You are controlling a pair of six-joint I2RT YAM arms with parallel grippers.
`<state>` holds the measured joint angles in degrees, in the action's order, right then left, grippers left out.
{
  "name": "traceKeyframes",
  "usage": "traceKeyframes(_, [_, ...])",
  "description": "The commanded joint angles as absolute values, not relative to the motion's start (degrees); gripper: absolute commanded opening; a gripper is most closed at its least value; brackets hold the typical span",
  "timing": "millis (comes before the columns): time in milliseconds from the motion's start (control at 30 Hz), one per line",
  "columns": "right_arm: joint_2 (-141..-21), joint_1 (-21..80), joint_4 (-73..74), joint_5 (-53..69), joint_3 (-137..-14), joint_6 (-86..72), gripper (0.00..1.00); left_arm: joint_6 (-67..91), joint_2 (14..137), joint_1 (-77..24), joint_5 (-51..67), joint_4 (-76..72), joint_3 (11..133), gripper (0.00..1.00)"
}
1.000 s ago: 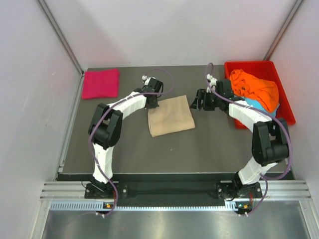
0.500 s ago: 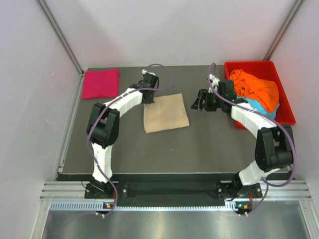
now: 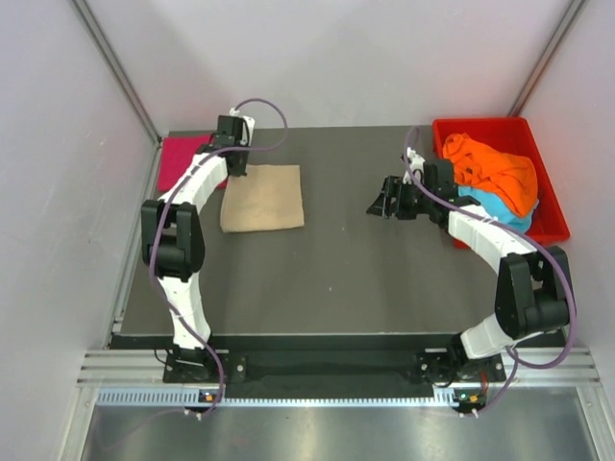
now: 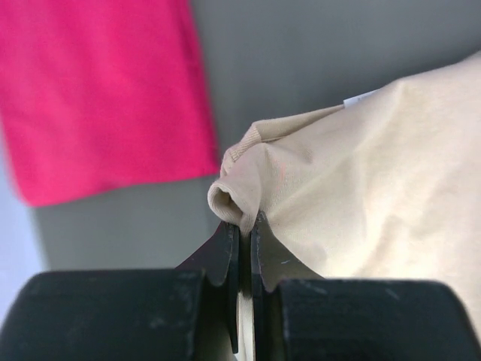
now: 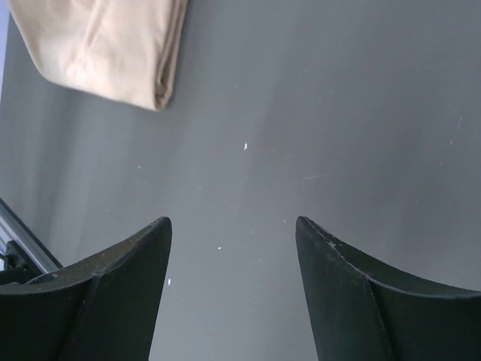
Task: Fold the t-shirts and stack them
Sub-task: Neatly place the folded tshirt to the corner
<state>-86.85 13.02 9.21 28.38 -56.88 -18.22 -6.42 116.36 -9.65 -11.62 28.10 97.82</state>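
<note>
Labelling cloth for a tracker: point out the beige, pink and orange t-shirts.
beige t-shirt (image 3: 264, 198): top external view, middle of folded panel.
magenta-pink t-shirt (image 4: 98, 90): left wrist view, flat middle.
orange t-shirt (image 3: 495, 173): top external view, crumpled upper folds.

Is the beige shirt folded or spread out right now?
Folded: the beige t-shirt is a compact rectangle with layered edges; the left gripper pinches one corner.

Shows white shells (image 3: 197, 182) between black joints (image 3: 165, 245), trails purple cables (image 3: 259, 100), ends in matte black tapered fingers (image 5: 120, 278) on left gripper (image 4: 245, 226) and right gripper (image 5: 233, 226).
</note>
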Motion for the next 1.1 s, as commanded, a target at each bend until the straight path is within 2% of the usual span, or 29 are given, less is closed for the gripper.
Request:
traceKeyframes(0, [-86.74, 13.53, 6.24, 30.06, -57.66, -18.11, 0.68, -14.76, 109.70, -8.97, -16.41, 23.40, 99.15, 0.00])
traceKeyframes(133, [-88.06, 13.53, 6.68, 30.24, -58.09, -17.32, 0.68, -17.22, 109.16, -7.47, -21.51, 17.60, 98.87, 0.00])
traceKeyframes(367, [-88.77, 13.45, 7.56, 29.18, -58.53, -16.70, 0.68, -18.97, 115.22, -3.43, -26.54, 13.37, 107.04, 0.00])
traceKeyframes(800, [-86.66, 13.53, 9.32, 27.25, -59.24, -15.56, 0.68, -21.44, 121.81, 2.11, -20.04, 2.30, 109.77, 0.00])
traceKeyframes(900, [-86.31, 13.45, 9.84, 26.28, -59.33, -15.12, 0.68, -22.41, 124.45, 2.20, -22.40, 2.63, 112.67, 0.00])
traceKeyframes(1067, [-87.62, 13.45, 9.76, 25.49, -59.76, -15.03, 0.68, -16.96, 125.51, 4.48, -18.28, 3.95, 116.27, 0.00])
